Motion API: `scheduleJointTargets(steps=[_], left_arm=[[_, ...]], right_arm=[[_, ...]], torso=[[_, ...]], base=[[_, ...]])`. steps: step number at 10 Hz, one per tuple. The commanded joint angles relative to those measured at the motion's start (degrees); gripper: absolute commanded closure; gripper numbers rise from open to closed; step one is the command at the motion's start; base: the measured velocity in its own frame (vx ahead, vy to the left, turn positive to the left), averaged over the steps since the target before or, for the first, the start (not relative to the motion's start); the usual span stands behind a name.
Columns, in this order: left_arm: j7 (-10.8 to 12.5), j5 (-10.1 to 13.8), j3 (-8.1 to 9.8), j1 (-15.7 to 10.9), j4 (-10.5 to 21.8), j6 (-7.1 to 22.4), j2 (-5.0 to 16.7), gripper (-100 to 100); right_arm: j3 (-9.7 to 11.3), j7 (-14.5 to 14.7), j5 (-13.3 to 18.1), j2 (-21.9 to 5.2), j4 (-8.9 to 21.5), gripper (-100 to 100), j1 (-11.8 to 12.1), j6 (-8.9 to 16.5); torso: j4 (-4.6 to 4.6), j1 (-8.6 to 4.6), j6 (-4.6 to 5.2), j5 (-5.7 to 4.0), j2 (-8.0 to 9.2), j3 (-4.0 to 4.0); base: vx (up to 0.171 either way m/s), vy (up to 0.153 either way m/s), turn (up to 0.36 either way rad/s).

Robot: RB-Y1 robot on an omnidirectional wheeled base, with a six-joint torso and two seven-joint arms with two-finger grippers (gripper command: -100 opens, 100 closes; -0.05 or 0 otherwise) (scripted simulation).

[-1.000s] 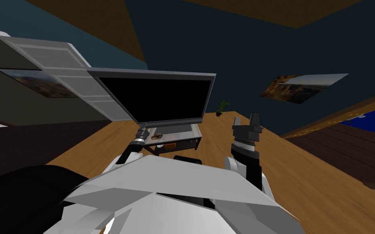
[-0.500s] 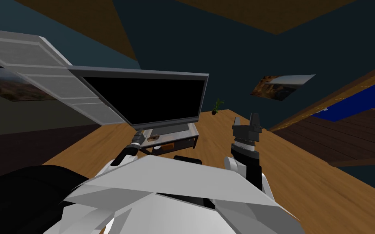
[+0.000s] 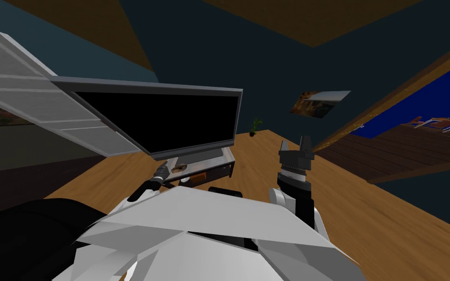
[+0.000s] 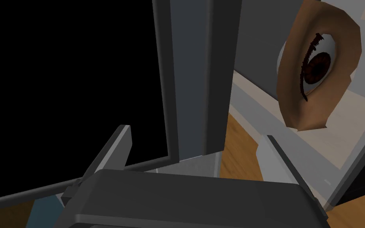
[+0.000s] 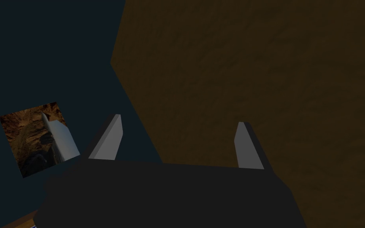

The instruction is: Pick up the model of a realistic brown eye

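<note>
In the head view, our left hand (image 3: pixel 165 169) reaches out to a low grey counter (image 3: pixel 221 163) a little left of the frame's centre. The counter sits under the lower edge of a big flat television (image 3: pixel 155 119) whose screen is plain black. The eye model (image 3: pixel 179 168) shows as a small brown patch on the counter's top, just right of that hand and close under the screen. Our right hand (image 3: pixel 295 144) stands raised right of centre, over the wooden floor (image 3: pixel 365 210) and well apart from the counter. Its two fingers point up with a clear gap between them. A small potted plant (image 3: pixel 255 126) stands on the floor past the counter, by the dark wall.

In the left wrist view, our left hand (image 4: pixel 196 133) is open and holds nothing, its fingers (image 4: pixel 116 146) standing wide apart. The television's grey frame (image 4: pixel 197 79) rises between them, with the black screen on one finger's side. The eye model (image 4: pixel 316 71) lies beyond the other finger, apart from it, on the counter's pale top (image 4: pixel 336 146). It is an oval piece of brown skin around a white eyeball, with a dark brown iris and a line of dark lashes. Its long axis runs roughly along the television's frame, slightly tilted, and the iris faces our hand.

In the right wrist view, our right hand (image 5: pixel 179 119) is open too, fingers (image 5: pixel 112 138) spread with nothing between them.
</note>
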Motion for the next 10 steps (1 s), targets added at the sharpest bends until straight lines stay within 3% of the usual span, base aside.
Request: scheduleJointTargets(steps=[1, 10], left_arm=[[-0.01, 0.86, 0.21, -0.44, 2.35, 1.71, 0.72, -100], [0.58, 7.46, -0.76, -2.09, 14.27, 8.70, 6.15, -100]], right_arm=[[0.00, 0.00, 0.00, 0.00, 0.00, 0, 0.00, 0.00], [-0.01, 0.00, 0.00, 0.00, 0.00, 0, 0.01, 0.00]], torso=[[0.00, 0.00, 0.00, 0.00, 0.00, 0.00], [-0.02, 0.02, -0.03, 0.00, -0.07, -0.04]], base=[[0.003, -0.017, -0.087], [0.013, -0.017, -0.090]])
